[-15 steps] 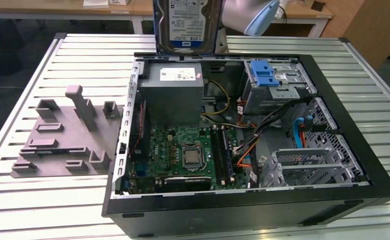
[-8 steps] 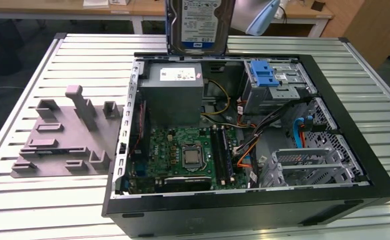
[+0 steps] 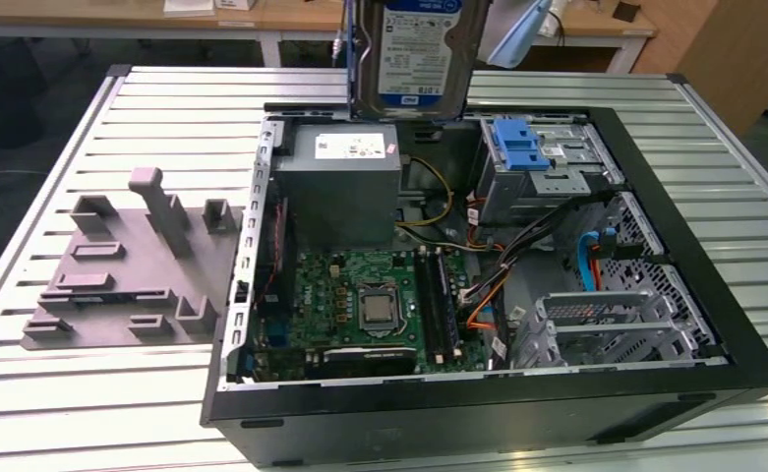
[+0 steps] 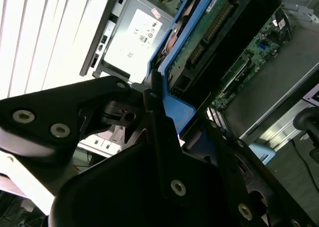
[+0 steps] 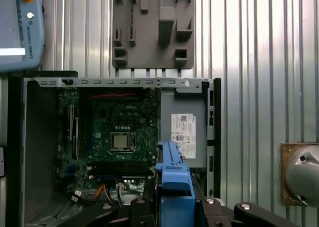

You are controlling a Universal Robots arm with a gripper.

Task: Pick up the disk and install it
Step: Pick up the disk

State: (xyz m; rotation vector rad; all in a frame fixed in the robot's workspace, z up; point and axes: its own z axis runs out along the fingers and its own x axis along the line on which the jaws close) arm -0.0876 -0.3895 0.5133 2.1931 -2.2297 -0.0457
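Over case (image 3: 462, 413): disk (image 3: 421, 54). At exterior view's left of case: fixture plate (image 3: 108, 285).

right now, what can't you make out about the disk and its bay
- The disk: its upper part is cut off by the top edge of the exterior view.
- Its label face: edge-on in the first wrist view; the second wrist view shows the circuit-board side.
- The grip: the end effector's black links cover the disk's held end in the second wrist view.
- The drive cage: its metal walls hide the inside in the exterior view.
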